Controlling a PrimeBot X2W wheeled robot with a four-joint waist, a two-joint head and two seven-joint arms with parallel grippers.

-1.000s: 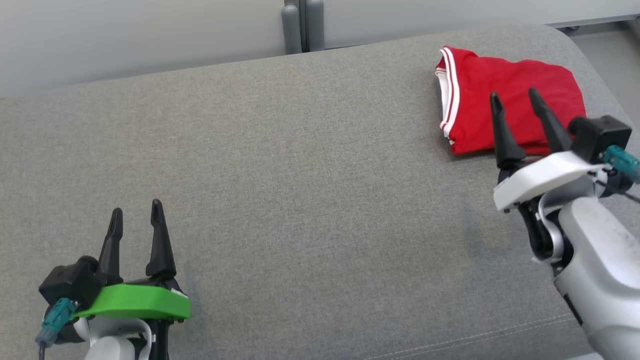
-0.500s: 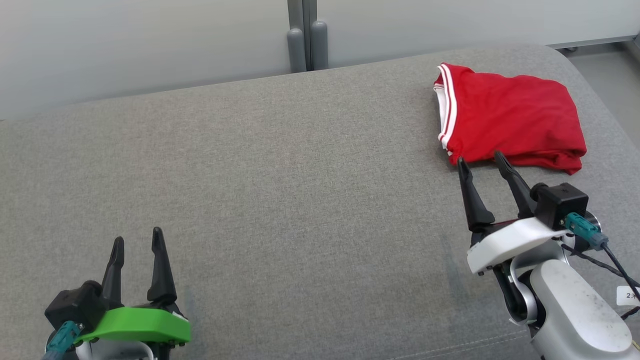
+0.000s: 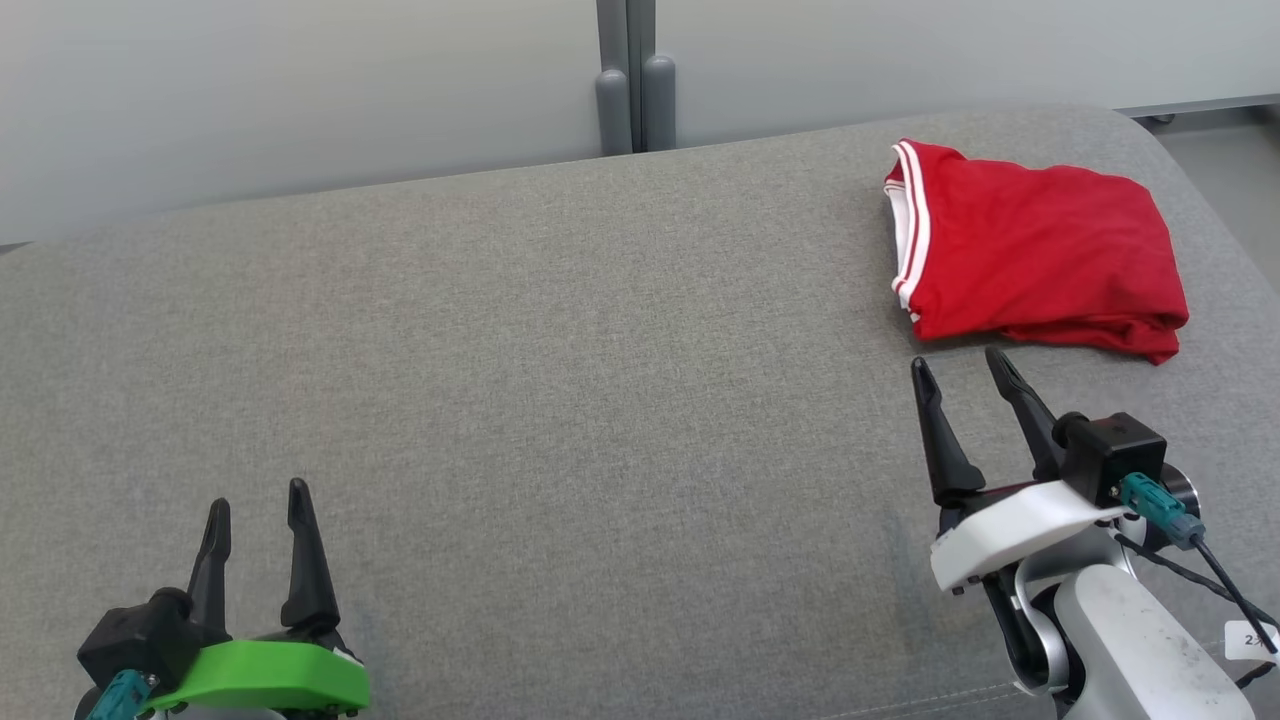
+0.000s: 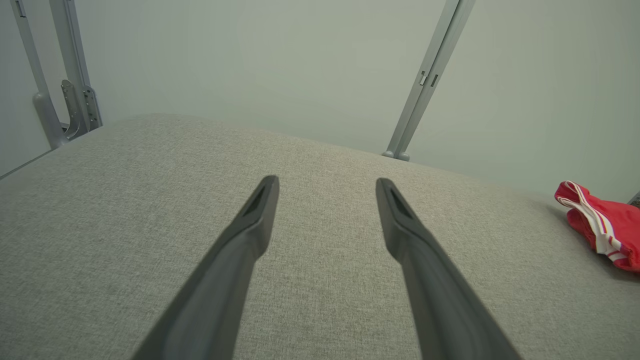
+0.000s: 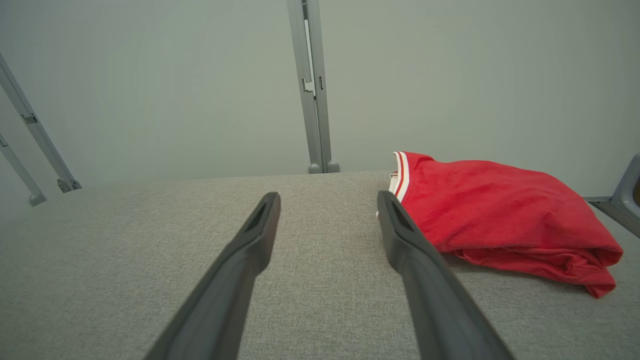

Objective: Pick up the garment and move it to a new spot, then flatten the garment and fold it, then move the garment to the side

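Red garment (image 3: pixel 1040 255) lies folded on the cushion (image 3: pixel 600 350); left gripper (image 3: pixel 257 495) and right gripper (image 3: pixel 957 360) gape empty; the writing on the tag (image 3: pixel 1250 638) is illegible.

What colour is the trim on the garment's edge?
White with a red stripe, on the red garment; clearest in the right wrist view.

Bare test booth or lab, pale partition panels (image 3: pixel 300 90), grey metal posts (image 3: pixel 635 80), grey upholstered bench (image 3: pixel 560 400)

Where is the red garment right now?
In the head view the folded red garment lies at the far right of the grey cushion, just beyond the open right gripper.
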